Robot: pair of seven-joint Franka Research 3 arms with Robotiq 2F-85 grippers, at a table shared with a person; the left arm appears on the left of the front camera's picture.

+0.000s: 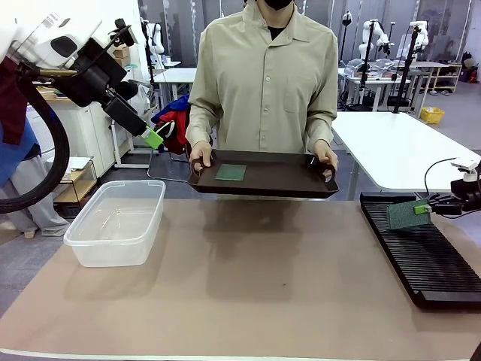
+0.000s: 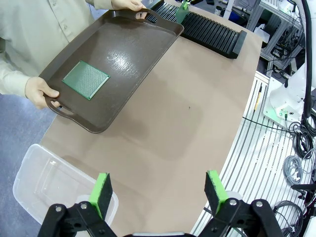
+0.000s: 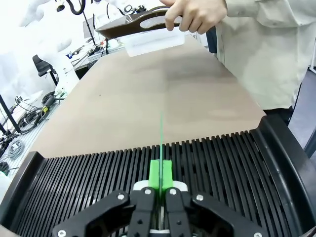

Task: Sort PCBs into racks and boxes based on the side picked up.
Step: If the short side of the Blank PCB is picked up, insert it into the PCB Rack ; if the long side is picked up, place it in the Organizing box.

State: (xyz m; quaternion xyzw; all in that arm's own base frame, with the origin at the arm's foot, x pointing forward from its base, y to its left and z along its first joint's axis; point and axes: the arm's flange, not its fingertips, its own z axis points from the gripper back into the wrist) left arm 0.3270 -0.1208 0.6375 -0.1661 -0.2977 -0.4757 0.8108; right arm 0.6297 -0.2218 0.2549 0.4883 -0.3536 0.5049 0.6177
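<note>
A person holds a dark brown tray (image 1: pixel 285 180) above the table's far edge, with one green PCB (image 1: pixel 231 173) lying flat on it; the board is also on the tray (image 2: pixel 143 54) as the PCB (image 2: pixel 85 79) in the left wrist view. My left gripper (image 2: pixel 160 191) hangs open and empty, high above the table near the clear tub (image 1: pixel 116 222). My right gripper (image 3: pixel 161 180) is shut on the second PCB (image 1: pixel 406 214), seen edge-on (image 3: pixel 161 138), standing upright just over the black slotted rack (image 1: pixel 421 248).
The clear tub (image 2: pixel 34 185) stands empty at the table's left. The rack (image 3: pixel 89 182) lies along the right edge. The person's hands (image 1: pixel 200 159) grip the tray's handles. Brown table surface (image 1: pixel 248 286) spreads between tub and rack.
</note>
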